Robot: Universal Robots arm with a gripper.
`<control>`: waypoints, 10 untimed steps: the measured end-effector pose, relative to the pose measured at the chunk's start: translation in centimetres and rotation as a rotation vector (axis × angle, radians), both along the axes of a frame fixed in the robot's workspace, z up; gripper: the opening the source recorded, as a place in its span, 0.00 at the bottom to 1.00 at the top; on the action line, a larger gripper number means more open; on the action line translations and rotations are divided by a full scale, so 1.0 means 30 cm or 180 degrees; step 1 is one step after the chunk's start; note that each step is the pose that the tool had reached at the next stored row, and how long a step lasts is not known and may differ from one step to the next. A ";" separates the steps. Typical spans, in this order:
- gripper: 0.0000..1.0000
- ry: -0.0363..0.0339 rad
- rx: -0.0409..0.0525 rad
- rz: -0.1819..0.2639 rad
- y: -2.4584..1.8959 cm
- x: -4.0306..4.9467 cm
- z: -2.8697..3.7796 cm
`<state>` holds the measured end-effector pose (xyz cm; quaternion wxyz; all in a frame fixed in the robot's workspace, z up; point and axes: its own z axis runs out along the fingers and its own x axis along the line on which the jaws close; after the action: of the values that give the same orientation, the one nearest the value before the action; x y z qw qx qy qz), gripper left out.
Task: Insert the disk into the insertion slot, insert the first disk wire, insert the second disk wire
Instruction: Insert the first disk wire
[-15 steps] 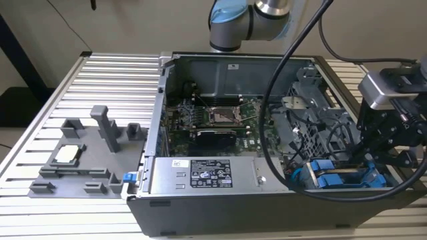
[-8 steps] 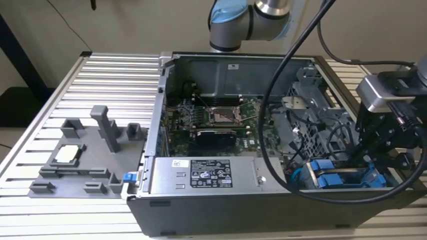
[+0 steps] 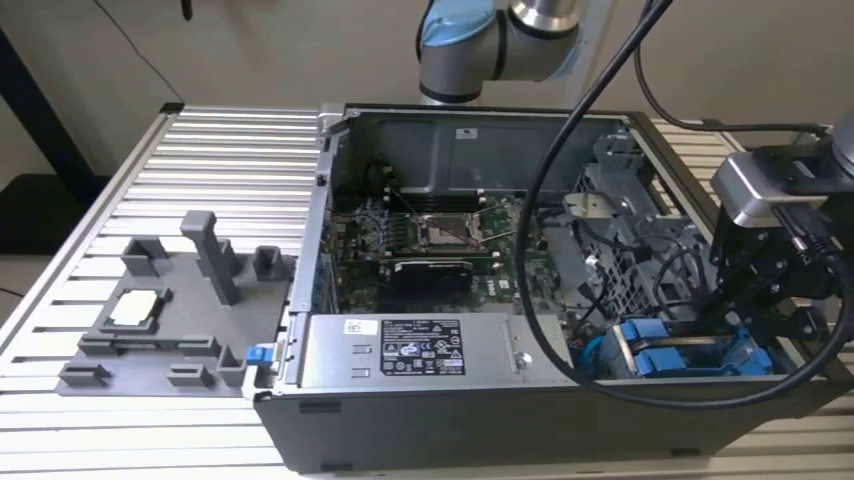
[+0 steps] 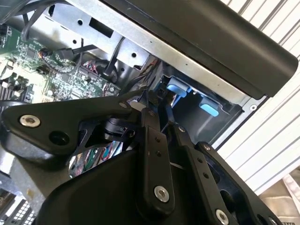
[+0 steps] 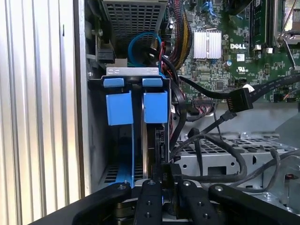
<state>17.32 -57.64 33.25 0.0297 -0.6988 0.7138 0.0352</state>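
Disk (image 3: 663, 360) seated in insertion slot (image 3: 603, 352), lower right of the exterior view. My gripper (image 5: 168, 180) grips a dark wire plug (image 5: 169, 168) just over it: first-wire step, I judge. Seating demands square alignment.

Disk (image 5: 154, 107): seated on edge in the insertion slot (image 5: 96, 140), in the first wrist view. Its bright blue carrier shows a square pull tab with a smaller clip beyond it, level with the bay's mouth. The dark body of the drive runs down into the bay below the tab.

Insertion slot: dark grey sheet-metal bay against the case's side wall, with a perforated floor.

Wires: a black cable's broad flat connector (image 5: 240, 98) lies free over the motherboard edge, well apart from the disk. Whether any wire is plugged into the disk cannot be told.
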 end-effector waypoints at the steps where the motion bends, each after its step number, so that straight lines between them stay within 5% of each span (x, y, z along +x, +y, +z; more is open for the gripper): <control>1: 0.19 0.0000 0.0006 0.0000 0.000 0.000 -0.003; 5: 0.27 0.0000 0.0003 0.0000 0.000 0.000 0.007; 10: 0.27 0.0001 0.0001 0.0000 0.000 0.000 0.078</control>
<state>17.32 -57.65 35.58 0.0298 -0.6988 0.7139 0.0353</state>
